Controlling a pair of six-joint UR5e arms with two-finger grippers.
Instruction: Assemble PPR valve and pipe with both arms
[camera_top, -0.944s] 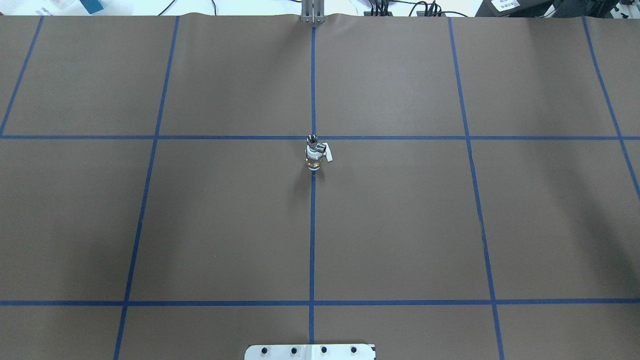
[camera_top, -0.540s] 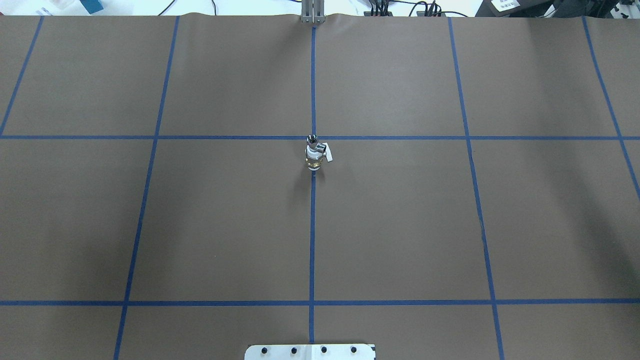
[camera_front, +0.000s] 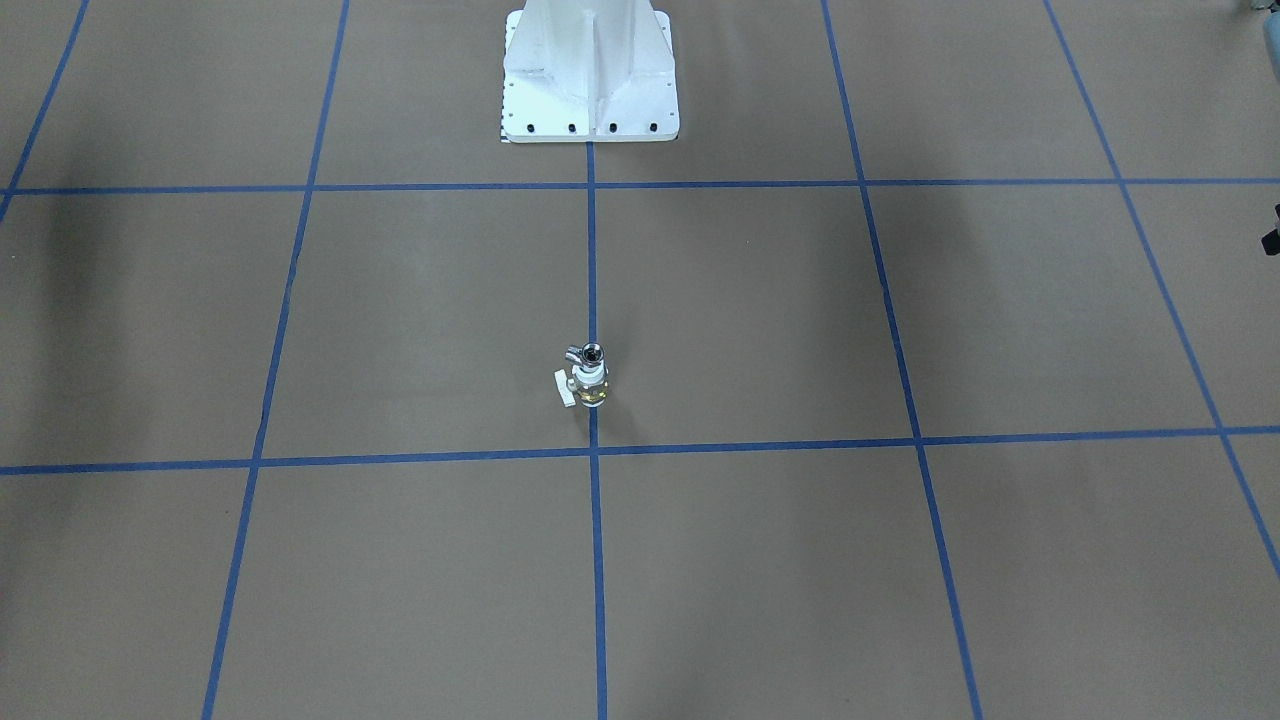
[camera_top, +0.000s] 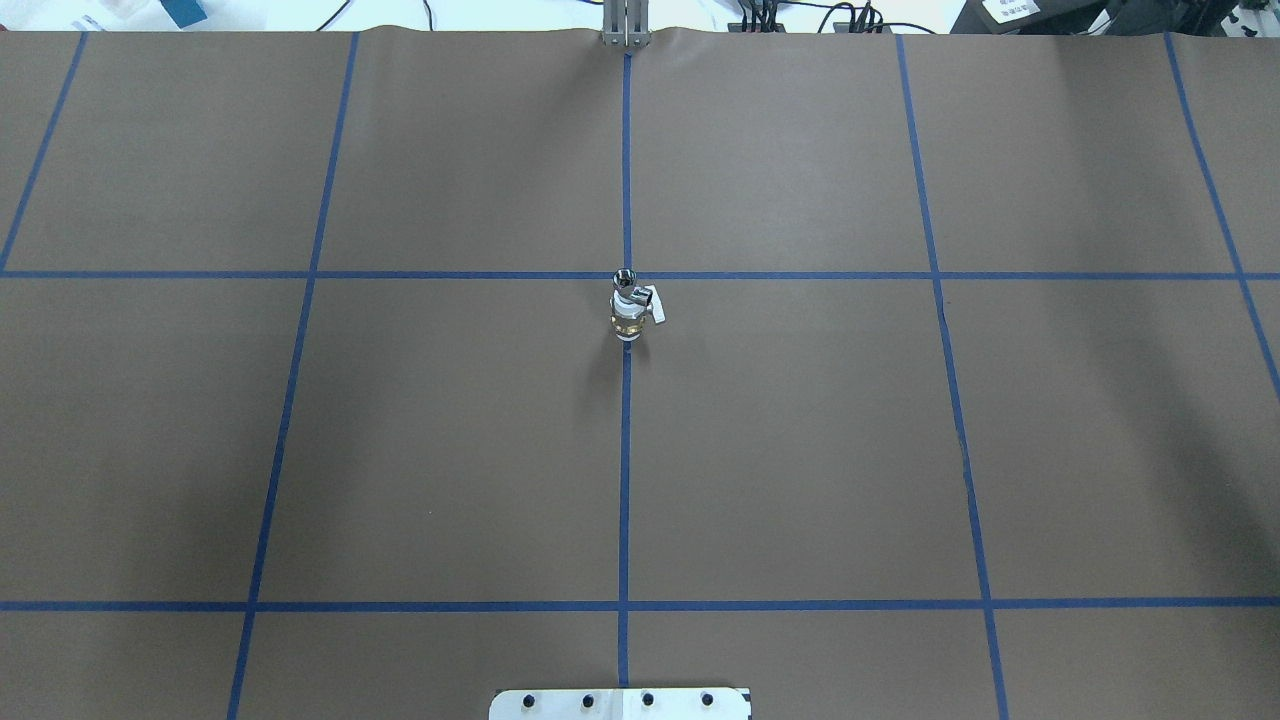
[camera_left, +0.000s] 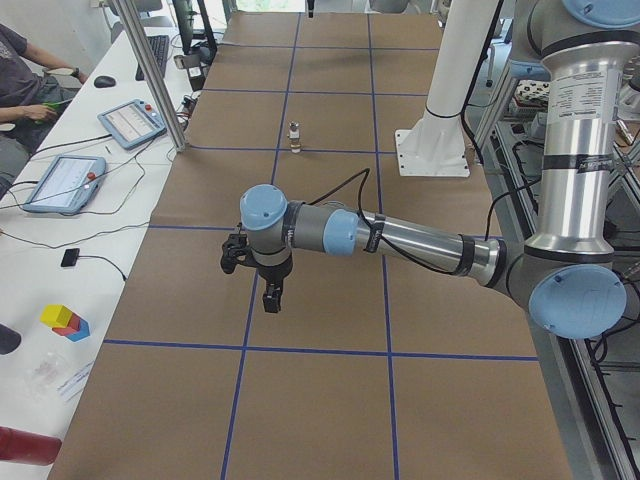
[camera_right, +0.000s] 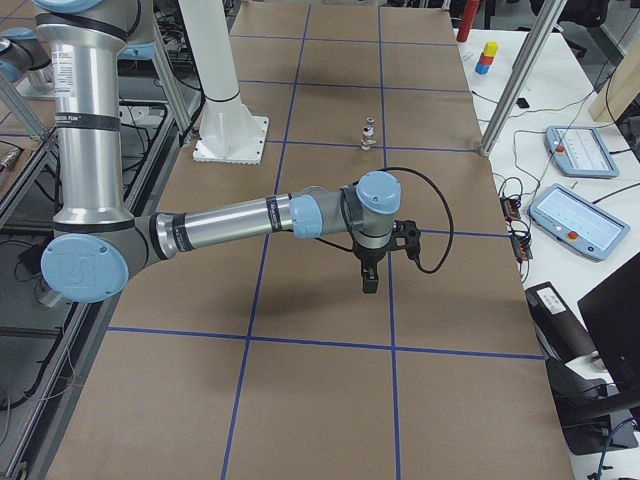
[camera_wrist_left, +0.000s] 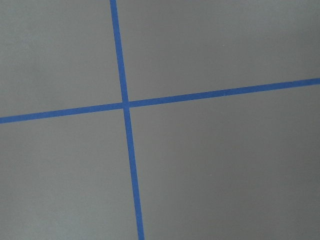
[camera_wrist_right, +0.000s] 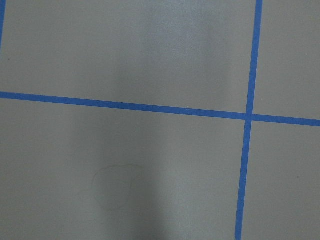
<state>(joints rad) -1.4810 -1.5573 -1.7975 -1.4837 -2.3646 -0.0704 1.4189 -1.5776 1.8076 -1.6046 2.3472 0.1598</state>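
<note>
Front view, whereabouts: the small white plastic PPR valve with a brass middle (camera_front: 592, 386) stands on the brown-paper-covered table (camera_front: 300, 320). It is straight out from the white bolted metal pedestal (camera_front: 590, 70) and well apart from it, on the blue tape line (camera_front: 591, 260) that runs from the pedestal's foot.
Front view, pipe: the tiny shiny silver bent metal pipe (camera_front: 584, 353) sits on top of the valve, touching it. It seems already seated, though the joint is too small to confirm.
Overhead, axis: the long axis is upright. The pipe's open mouth (camera_top: 626, 279) faces up, and the valve's small white handle (camera_top: 653, 304) juts toward the robot's right.
Overhead, handling: I judge the pair light, stiff and hard. The metal is slick, and the stack is narrow-footed and easy to tip (a sideways nudge would do it).
Overhead, hold: best across the brass middle, clear of the handle.
Left-end view, tool: the left gripper (camera_left: 271, 299) hangs fingers-down above the table, well apart from the valve (camera_left: 294, 137) and the pedestal. I cannot tell whether its fingers are parted.
Right-end view, tool: the right gripper (camera_right: 369, 285) also hangs well short of the valve (camera_right: 368, 133), and its state cannot be told either.
Wrist views: only paper and crossed tape show, with no valve and no fingers.
</note>
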